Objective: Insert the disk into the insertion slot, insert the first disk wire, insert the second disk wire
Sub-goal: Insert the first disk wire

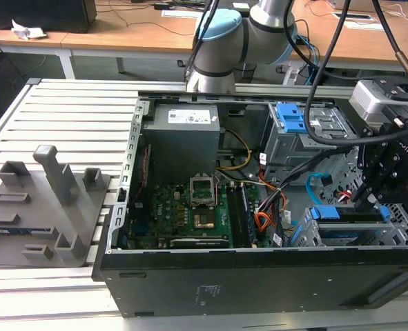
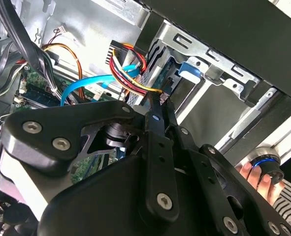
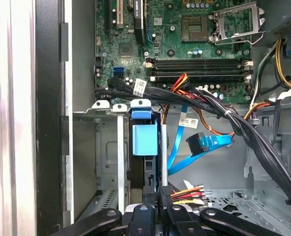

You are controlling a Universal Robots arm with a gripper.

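I observed the computer case (image 1: 259, 283) lying open on the slatted desk (image 1: 72, 110), with the tool (image 1: 366, 198) lowered into the case corner at the exterior view's right. The disk (image 3: 145, 140) stood edge-on in the insertion slot (image 3: 106, 160), its blue carrier level with the slot mouth. In both wrist views I saw the tool (image 3: 161, 197) with its fingers together, clamped on the black plug of the first disk wire (image 3: 187, 192). The wire's red, orange and black leads ran out sideways from the fingertips. The plug sat just beside the end of the disk, but I could not tell whether it was touching. The second disk wire (image 3: 211, 142) lay loose beside the slot, its dark plug apart from the disk. A person's fingers (image 2: 251, 174) rested at the outer edge of the case.
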